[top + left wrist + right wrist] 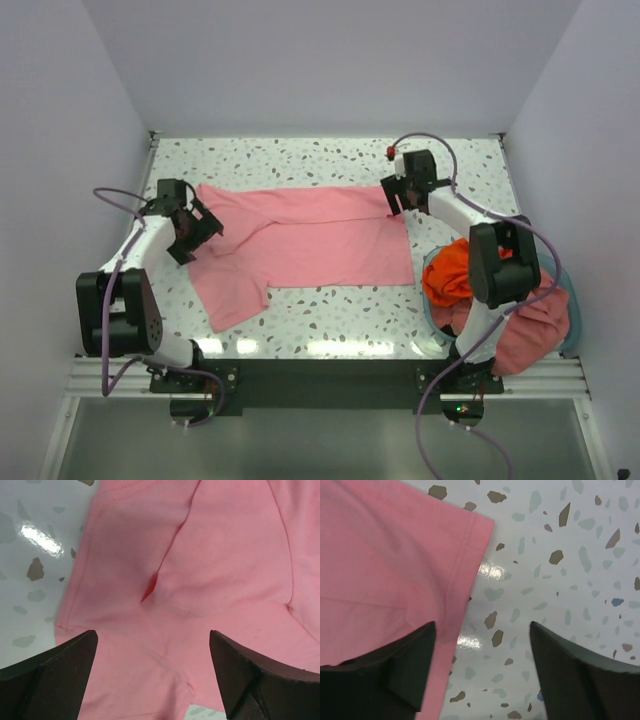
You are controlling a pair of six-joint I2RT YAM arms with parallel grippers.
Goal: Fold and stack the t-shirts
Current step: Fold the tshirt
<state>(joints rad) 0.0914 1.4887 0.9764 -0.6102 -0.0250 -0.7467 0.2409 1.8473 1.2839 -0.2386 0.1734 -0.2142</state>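
Nearest you, to the right of the light pink t-shirt, sits the pale teal basket. The orange-red t-shirt is bunched inside it and the salmon-pink t-shirt hangs over its rim.

The light pink one lies spread on the speckled table, mostly flat, with its left part rumpled and a flap trailing towards you.

Your left gripper hovers over that rumpled left part, jaws wide apart and holding nothing. Your right gripper hovers at the shirt's far right corner, jaws also apart, one finger above the hem and the other above bare table.

This looks like the release after a fold. Shift the right gripper a little onto the cloth so both fingers close on the hem rather than on tabletop. On the left, pick a single clean edge, not the creased double layer under the jaws. Close both together, lift low, and keep the cloth taut between them.

Count: three t-shirts, one basket, two grippers.
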